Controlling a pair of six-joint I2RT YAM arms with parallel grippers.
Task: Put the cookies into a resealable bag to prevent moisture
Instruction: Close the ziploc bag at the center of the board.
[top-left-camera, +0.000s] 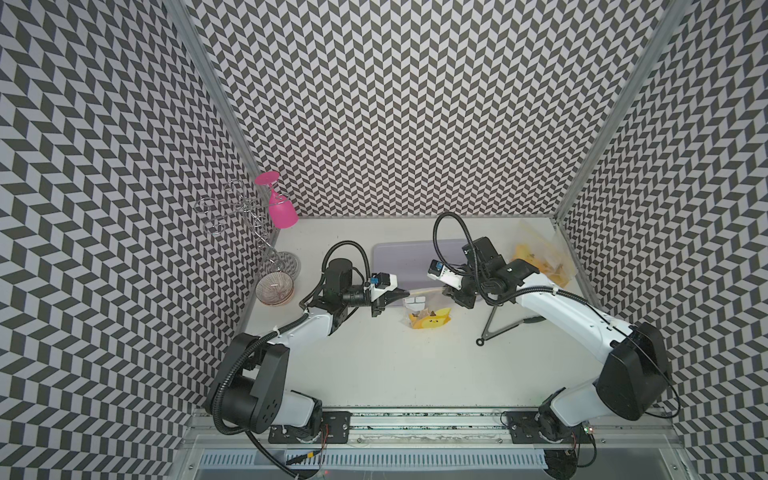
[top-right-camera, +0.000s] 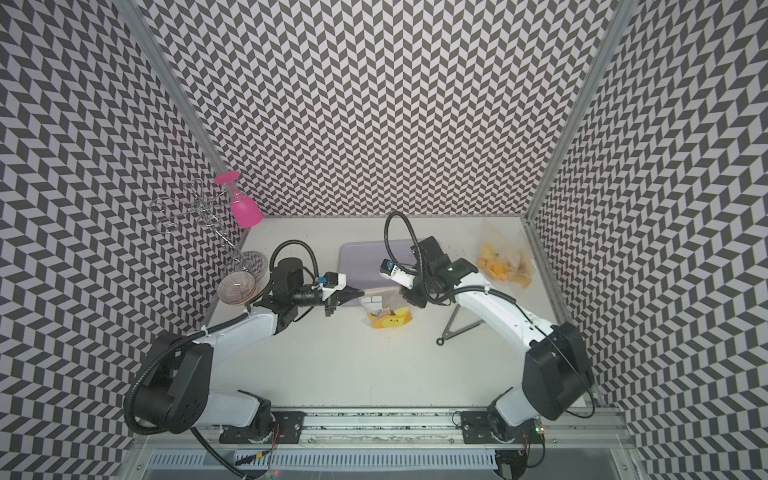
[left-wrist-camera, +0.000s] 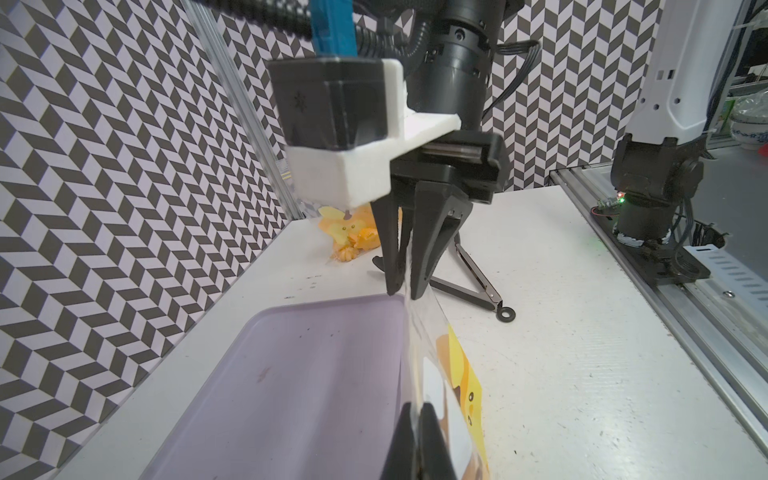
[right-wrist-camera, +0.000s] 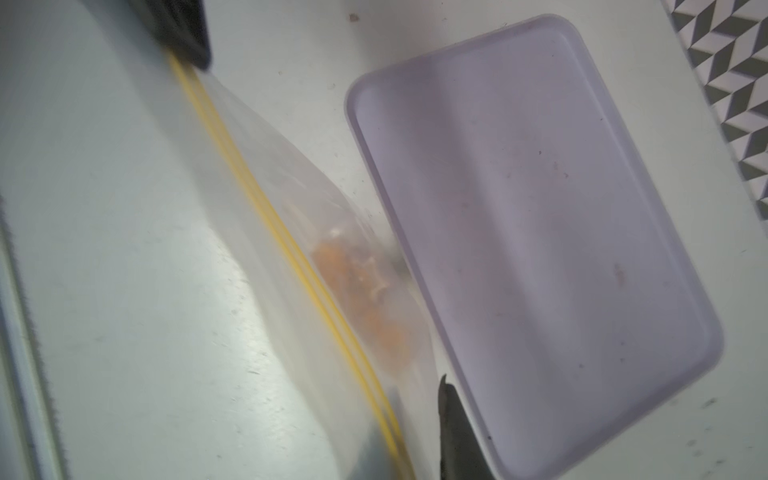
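Clear chick-printed resealable bag (top-left-camera: 430, 316) stretched between left gripper (top-left-camera: 407, 294) and right gripper (top-left-camera: 445, 291), the left clamped on its yellow zip edge, the right slightly open around it. Orange-yellow toy cookies (right-wrist-camera: 372, 322) sit inside; lilac plastic tray (top-left-camera: 409, 255) is empty (whether the zip is sealed cannot be told).

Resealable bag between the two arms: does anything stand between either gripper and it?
Nothing visible does. The left gripper has its jaws shut on, and the right gripper has its jaws partly open around, the top edge of the resealable bag, which is stretched between them. Cookies lie inside it. The purple tray sits beside the bag, not in between.
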